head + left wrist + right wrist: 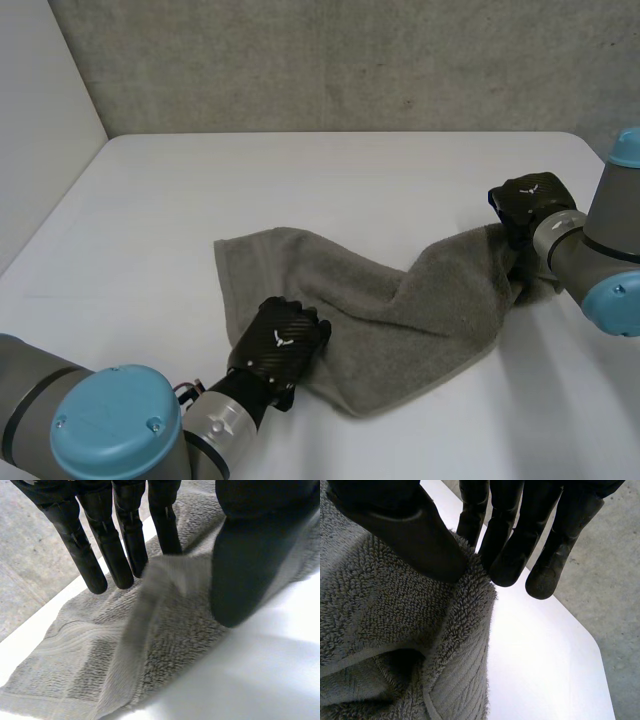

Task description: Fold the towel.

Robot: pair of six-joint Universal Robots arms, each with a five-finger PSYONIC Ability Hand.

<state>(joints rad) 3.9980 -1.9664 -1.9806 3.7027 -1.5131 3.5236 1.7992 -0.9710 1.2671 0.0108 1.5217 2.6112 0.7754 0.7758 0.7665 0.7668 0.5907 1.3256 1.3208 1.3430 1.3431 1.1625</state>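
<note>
My left hand point(283, 343) is on the near edge of the towel point(400, 310), at its left end. Its wrist view shows a ridge of cloth loose between straight fingers point(120, 555) and thumb. The towel lies rumpled across the white desk point(300, 180), rising toward its right end. I judge it thick, soft terry: light, limp and grippy, so I'd hold it by corners rather than mid-edge. My right hand point(530, 205) clamps that right end, thumb squeezing the pile against its fingers.
</note>
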